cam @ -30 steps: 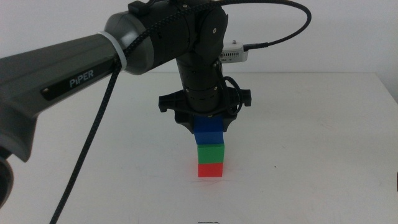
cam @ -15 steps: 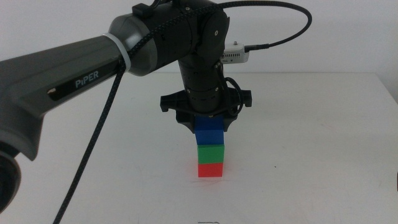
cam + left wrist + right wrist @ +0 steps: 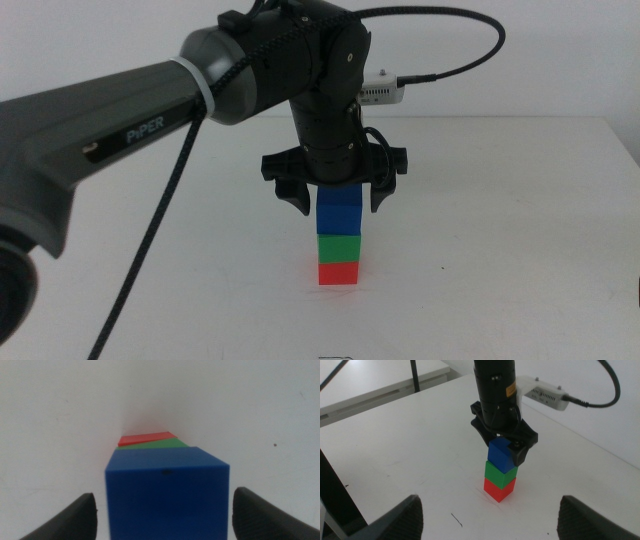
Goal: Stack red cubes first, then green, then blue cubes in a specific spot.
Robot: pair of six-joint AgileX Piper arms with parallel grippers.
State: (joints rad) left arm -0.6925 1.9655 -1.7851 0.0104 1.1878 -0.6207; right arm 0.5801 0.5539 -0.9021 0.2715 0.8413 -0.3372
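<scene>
- On the white table (image 3: 520, 200), I see the stack complete: red cube (image 3: 338, 272) lowest, green cube (image 3: 338, 246) above, blue cube (image 3: 337, 212) topmost.
- My left gripper (image 3: 337, 197) straddles the blue cube, jaws spread clear of it.
- My right gripper (image 3: 490, 517) waits well apart, jaws wide; I judge only the left arm's retreat is left.

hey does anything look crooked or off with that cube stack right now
Slightly. The blue cube sits on the green cube over the red cube, but in the left wrist view the lower two are twisted relative to the blue. The stack stands upright. The left gripper is open around the blue cube; the right gripper waits, open, well away.
</scene>
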